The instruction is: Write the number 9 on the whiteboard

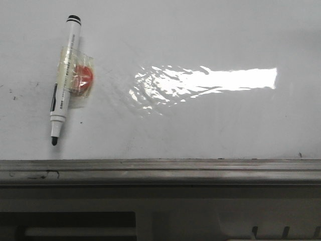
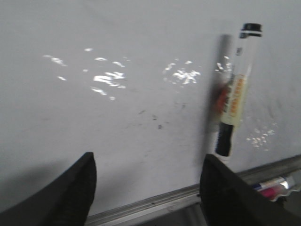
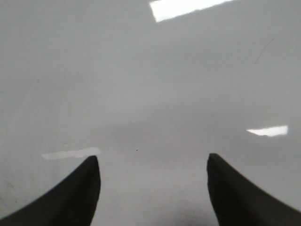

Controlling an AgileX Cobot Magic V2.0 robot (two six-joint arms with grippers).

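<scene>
The whiteboard (image 1: 200, 120) is glossy white with a bright glare patch and a grey rail along its lower edge. No number 9 shows on it, only tiny dark specks. A white marker (image 1: 64, 80) with a black tip hangs at the board's left, taped to a red magnet (image 1: 84, 78). It also shows in the left wrist view (image 2: 235, 89). My left gripper (image 2: 148, 165) is open and empty, facing the board with the marker just beside one finger. My right gripper (image 3: 153, 165) is open and empty over bare board (image 3: 141, 84). Neither gripper shows in the front view.
The grey metal rail (image 1: 160, 170) runs along the board's lower edge, also in the left wrist view (image 2: 160, 202). A pink and white marker (image 2: 275, 186) lies below the rail. A dark ledge with slots (image 1: 150, 221) sits under the board.
</scene>
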